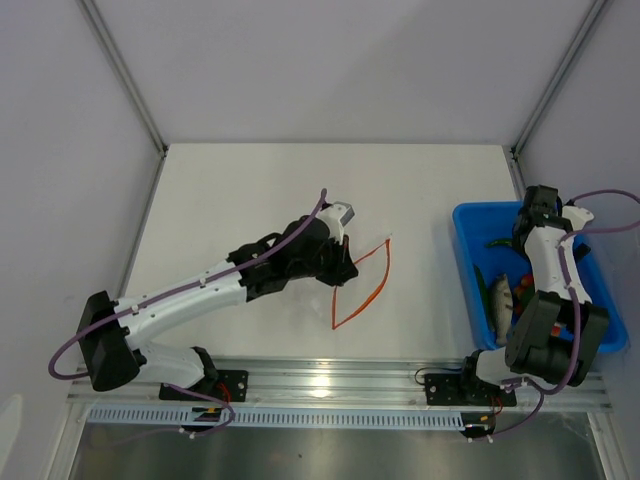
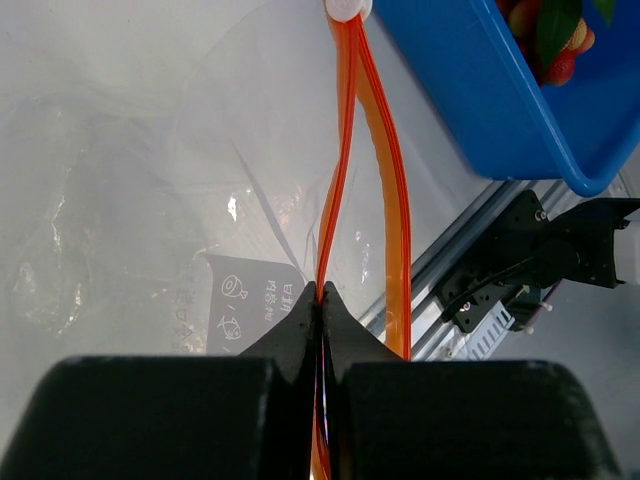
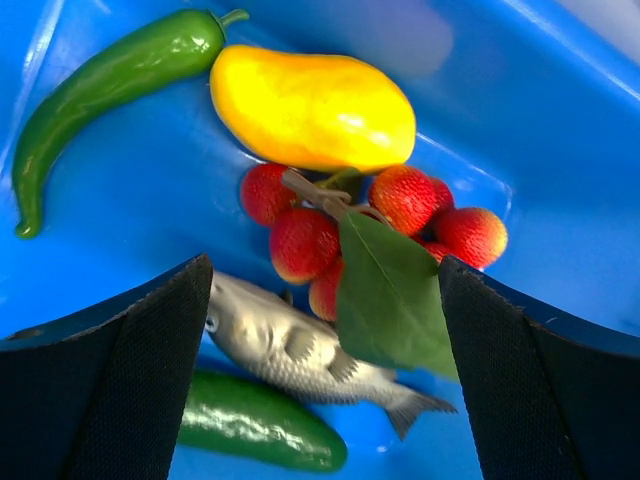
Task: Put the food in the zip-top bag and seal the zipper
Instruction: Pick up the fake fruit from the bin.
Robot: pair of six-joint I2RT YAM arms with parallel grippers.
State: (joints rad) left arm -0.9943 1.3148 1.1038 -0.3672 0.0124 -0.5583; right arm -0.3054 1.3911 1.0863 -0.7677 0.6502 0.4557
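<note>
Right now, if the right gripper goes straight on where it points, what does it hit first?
Probably the red fruit cluster, centred ahead of the open right gripper; the toy fish beside it may touch too.

The white table (image 1: 250, 190) carries the clear zip-top bag (image 1: 357, 293) centrally and a blue bin (image 1: 470, 255) at its right edge.

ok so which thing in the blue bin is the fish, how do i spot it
Find the blue bin on the right of the table. The fish lies in it between the red cluster and a short dark green piece. It alone is silver-grey, with scales, an eye and a tail fin.
</note>
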